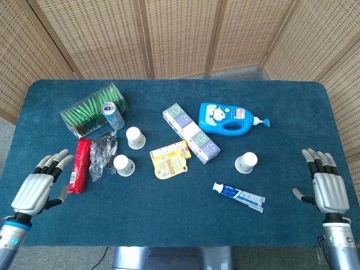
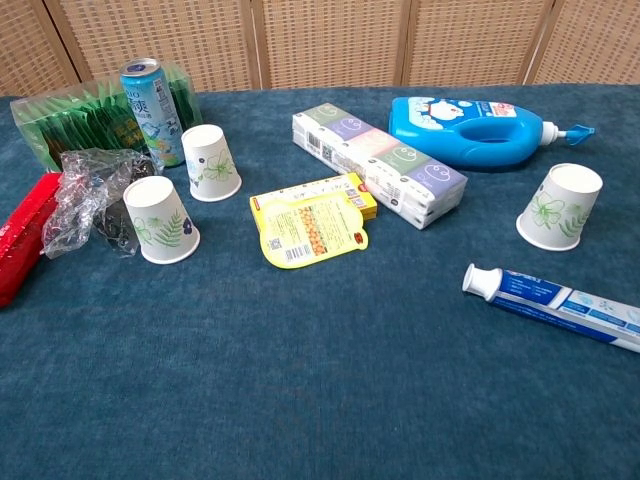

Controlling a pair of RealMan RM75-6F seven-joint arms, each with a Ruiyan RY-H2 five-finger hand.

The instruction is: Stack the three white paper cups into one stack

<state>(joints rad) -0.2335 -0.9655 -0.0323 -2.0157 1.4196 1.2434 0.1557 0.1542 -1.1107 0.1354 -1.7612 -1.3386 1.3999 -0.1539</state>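
Meanwhile, three upturned cups sit apart on the blue surface [image 1: 169, 214], two [image 1: 135, 137] [image 1: 123, 165] left of centre, one [image 1: 246, 162] at right, while left hand [image 1: 38, 190] and right hand [image 1: 328, 189] hover empty, fingers spread.

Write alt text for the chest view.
Three white paper cups stand upside down and apart on a blue cloth table: two at left, one at right, with a yellow packet and blue detergent bottle between.
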